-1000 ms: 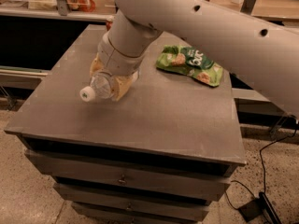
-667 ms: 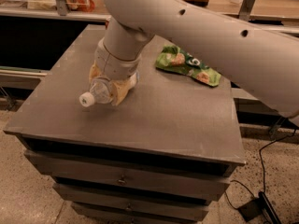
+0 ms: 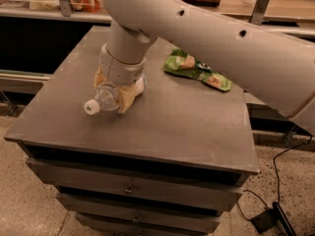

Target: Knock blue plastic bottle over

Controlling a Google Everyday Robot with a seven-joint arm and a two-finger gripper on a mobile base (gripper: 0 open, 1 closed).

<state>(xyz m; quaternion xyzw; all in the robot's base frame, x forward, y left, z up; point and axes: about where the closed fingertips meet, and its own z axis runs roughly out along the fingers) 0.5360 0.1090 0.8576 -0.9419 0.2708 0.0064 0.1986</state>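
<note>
The clear plastic bottle (image 3: 101, 101) with a white cap lies tilted on its side on the grey table top (image 3: 162, 122), its cap pointing toward the front left. My gripper (image 3: 120, 93) sits right over the bottle's body at the table's left middle, with its tan fingers (image 3: 127, 98) on either side of the bottle. The wide white arm reaches in from the upper right and the gripper hides the rest of the bottle. No soda can is in view.
A green snack bag (image 3: 197, 69) lies on the table to the right of the gripper. The table is a drawer cabinet. A counter with bags runs along the back. A cable and a black box (image 3: 266, 219) lie on the floor at the lower right.
The arm has swung slightly; the gripper and bottle have moved down a little, and the bottle stays on its side.
</note>
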